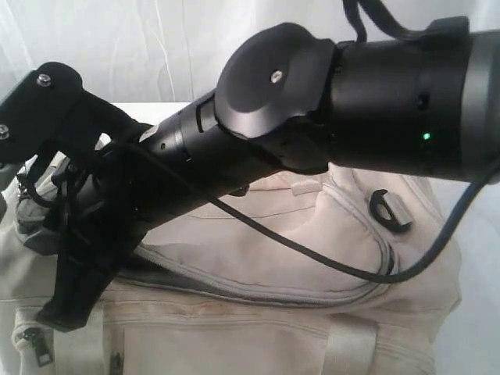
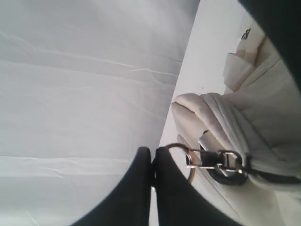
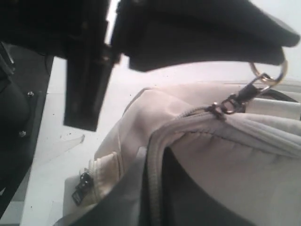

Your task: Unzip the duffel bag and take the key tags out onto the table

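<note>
The cream duffel bag (image 1: 258,328) lies on the white table (image 2: 211,42). My left gripper (image 2: 153,155) is shut on the metal ring (image 2: 178,147) of the grey zipper's pull (image 2: 221,162). The right wrist view shows that ring (image 3: 277,75) held up above the bag (image 3: 235,155). My right gripper (image 3: 155,188) is shut on the zipper edge (image 3: 155,155) at the bag's end, with dark lining showing just behind it. In the exterior view my right arm (image 1: 312,101) reaches across the bag to the left. The key tags are hidden.
A curved zipper line (image 1: 258,285) runs across the bag's top. A black buckle (image 1: 388,209) lies on the bag's right side. A side-pocket zipper pull (image 1: 39,344) hangs at the front left, and another small black pull (image 3: 80,188) at the bag's end. A white curtain (image 2: 84,70) backs the table.
</note>
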Controlling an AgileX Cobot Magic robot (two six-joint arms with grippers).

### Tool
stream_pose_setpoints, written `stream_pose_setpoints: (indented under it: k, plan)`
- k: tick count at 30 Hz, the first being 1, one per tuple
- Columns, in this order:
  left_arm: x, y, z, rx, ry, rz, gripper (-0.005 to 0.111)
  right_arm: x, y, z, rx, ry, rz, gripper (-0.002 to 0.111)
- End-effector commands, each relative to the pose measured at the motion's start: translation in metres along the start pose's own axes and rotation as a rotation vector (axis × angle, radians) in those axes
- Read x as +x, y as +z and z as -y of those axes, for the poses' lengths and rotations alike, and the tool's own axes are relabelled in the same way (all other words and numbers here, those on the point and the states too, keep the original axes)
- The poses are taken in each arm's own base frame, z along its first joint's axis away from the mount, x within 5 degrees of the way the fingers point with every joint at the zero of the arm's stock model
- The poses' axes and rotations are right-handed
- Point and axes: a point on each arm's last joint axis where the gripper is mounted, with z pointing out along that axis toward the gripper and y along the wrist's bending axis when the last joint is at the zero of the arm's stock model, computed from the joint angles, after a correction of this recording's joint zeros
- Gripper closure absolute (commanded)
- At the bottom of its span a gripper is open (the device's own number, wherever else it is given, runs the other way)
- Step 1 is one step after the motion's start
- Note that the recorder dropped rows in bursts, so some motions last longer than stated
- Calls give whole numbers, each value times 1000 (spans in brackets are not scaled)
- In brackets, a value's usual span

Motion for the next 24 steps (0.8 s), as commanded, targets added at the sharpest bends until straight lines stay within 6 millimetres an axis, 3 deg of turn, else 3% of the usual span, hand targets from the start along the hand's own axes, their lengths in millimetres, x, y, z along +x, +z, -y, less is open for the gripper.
stream_pose_setpoints:
  k: [1, 8, 10, 18, 24]
  plan:
    - [8, 2, -16, -128, -4, -63, 107, -2, -15, -22, -168, -65, -55, 108]
    - [22, 23, -27, -212, -178, -110, 107, 1, -21, -26, -195, -113, -102, 108]
    - [27, 35, -25, -183, -247, -143, 107, -1, -24, -26, -190, -118, -94, 108]
    - [42, 87, -59, -143, -356, -232, 107, -11, -48, -32, -175, -136, -74, 108]
    - [66, 120, -60, -112, -437, -333, 107, -17, -66, -30, -76, -157, -73, 108]
